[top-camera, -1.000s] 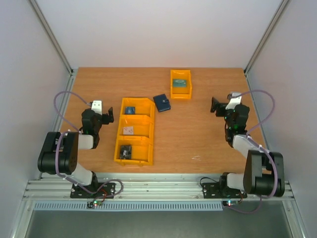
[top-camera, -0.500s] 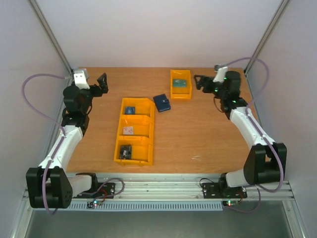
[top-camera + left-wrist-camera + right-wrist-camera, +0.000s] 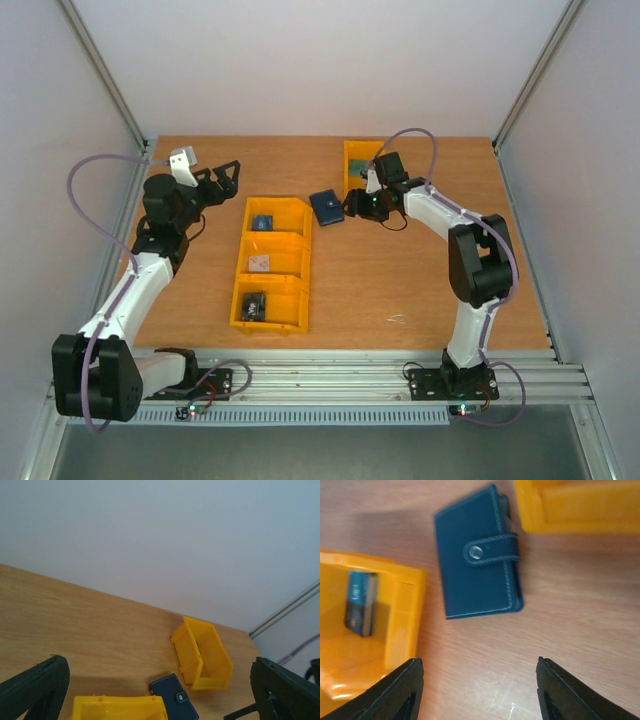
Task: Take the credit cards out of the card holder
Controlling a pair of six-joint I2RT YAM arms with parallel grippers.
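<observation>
Navy card holder unmoved; right pincer now near.

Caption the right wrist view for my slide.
Open right gripper poised before the closed card holder, between a divided yellow bin and a small yellow bin.

Long three-compartment yellow bin on wooden table, blue item in its far compartment, pale item in its middle, dark item in its nearest, smaller yellow bin beyond its far-right corner.
</observation>
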